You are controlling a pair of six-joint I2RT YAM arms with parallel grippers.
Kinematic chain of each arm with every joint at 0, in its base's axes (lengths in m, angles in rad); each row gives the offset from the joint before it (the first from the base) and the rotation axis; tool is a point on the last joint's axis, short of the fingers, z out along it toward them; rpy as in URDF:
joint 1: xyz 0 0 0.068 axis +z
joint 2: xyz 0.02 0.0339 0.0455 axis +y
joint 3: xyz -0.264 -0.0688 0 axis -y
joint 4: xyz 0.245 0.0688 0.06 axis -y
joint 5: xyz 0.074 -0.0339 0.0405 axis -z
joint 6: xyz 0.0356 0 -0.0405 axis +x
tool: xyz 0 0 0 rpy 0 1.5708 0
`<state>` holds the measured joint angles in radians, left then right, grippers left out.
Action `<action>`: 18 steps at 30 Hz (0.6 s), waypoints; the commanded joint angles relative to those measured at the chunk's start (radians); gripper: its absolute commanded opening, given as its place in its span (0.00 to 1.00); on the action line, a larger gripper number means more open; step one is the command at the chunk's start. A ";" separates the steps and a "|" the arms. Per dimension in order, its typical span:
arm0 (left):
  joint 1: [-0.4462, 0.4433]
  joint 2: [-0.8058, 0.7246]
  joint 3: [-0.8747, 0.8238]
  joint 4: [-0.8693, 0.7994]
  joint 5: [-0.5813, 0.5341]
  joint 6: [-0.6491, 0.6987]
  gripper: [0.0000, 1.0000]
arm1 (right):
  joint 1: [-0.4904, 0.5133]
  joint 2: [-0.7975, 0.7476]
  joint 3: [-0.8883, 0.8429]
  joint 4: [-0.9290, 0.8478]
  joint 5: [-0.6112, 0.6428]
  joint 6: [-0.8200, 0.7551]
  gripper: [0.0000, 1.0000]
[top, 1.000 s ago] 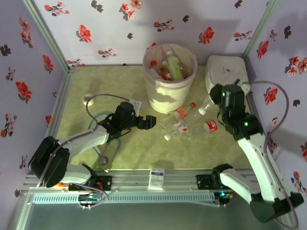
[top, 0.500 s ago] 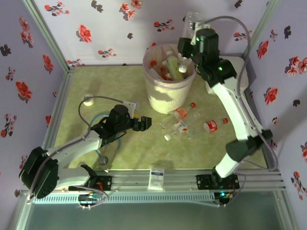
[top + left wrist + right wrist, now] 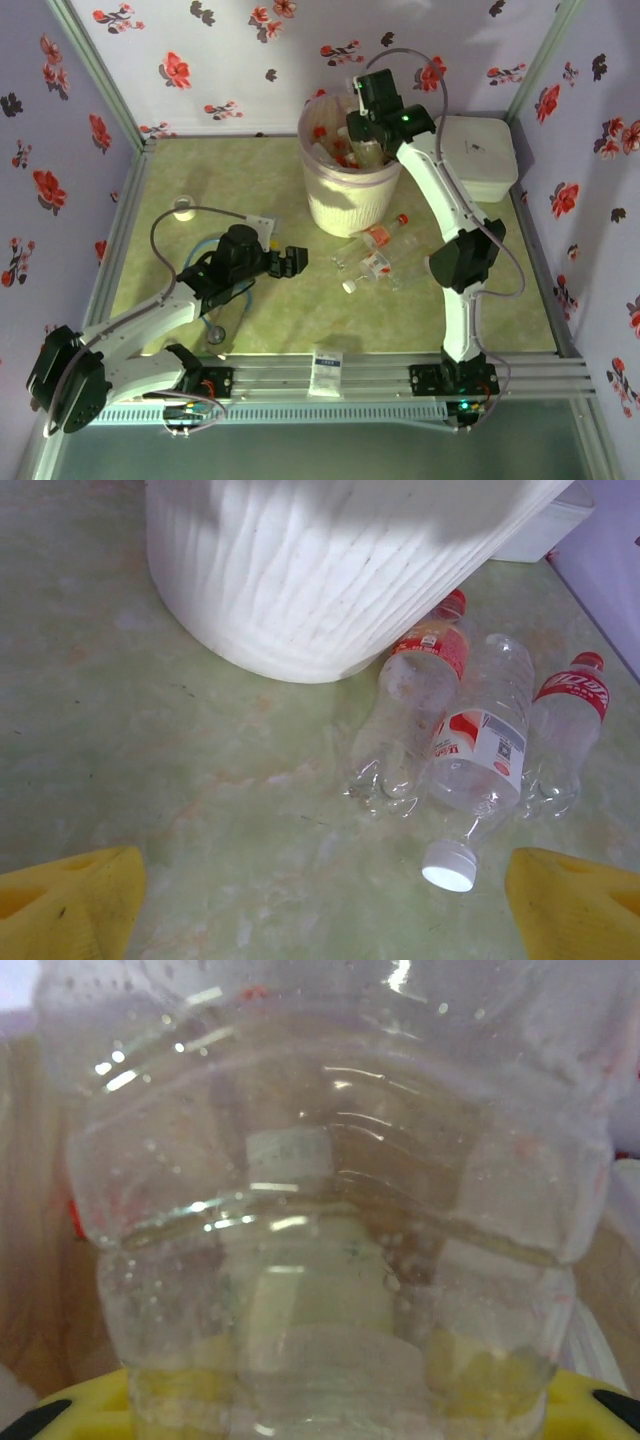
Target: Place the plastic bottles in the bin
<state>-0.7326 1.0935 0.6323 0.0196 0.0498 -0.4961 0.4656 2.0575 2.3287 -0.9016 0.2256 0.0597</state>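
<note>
Flowered wallpaper closes off three sides of my pale green, marbled table (image 3: 200, 170). From the overhead camera I see the bin (image 3: 345, 205) at the back centre, its pinkish liner folded over the rim and several bottles with red caps already inside. The right arm stretches far forward, with the right gripper (image 3: 362, 128) over the mouth of the bin. A white lidded box (image 3: 480, 150) sits just right of the bin. Three loose bottles (image 3: 375, 258) lie on their sides in a bunch just in front of the bin. The left gripper (image 3: 290, 262) hovers low to their left, apart from them. A small blue-and-white packet (image 3: 326, 358) lies at the near edge.

On the left wrist camera my two yellow fingertips (image 3: 70, 900) stand at the far bottom corners. The left gripper (image 3: 320, 920) is spread wide with nothing between its jaws, just bare table. Ahead, the ribbed wall of the bin (image 3: 330, 570) rises at the top. The three loose bottles (image 3: 480, 750) lie side by side to its right. Two have red caps pointing away from me, and the nearest of these touches the bin's base. The middle one has a white cap pointing towards me.

On the right wrist camera a clear bottle (image 3: 330, 1230) sits right against the lens, above the yellow of my fingers (image 3: 85, 1410). The right gripper (image 3: 330, 1415) is about half open and opening around it. Through the plastic I make out a blurred white cap (image 3: 290, 1155).
</note>
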 commanded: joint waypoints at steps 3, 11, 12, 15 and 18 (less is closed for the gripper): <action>0.007 0.003 -0.003 -0.018 -0.024 -0.005 0.93 | -0.012 0.028 0.017 -0.139 -0.008 0.046 0.53; 0.007 0.011 -0.005 -0.012 -0.019 -0.004 0.93 | -0.013 0.028 0.180 -0.322 0.019 0.080 0.78; 0.007 0.017 -0.003 -0.012 -0.019 -0.002 0.93 | -0.013 0.012 0.192 -0.322 0.021 0.082 0.83; 0.007 0.046 0.011 -0.004 -0.013 -0.001 0.93 | -0.011 -0.044 0.198 -0.287 0.022 0.094 0.91; 0.007 0.073 0.029 0.005 0.003 -0.002 0.93 | -0.012 -0.077 0.187 -0.235 0.018 0.114 0.91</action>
<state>-0.7326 1.1477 0.6323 0.0174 0.0448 -0.4961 0.4580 2.0460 2.4897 -1.1572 0.2314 0.1429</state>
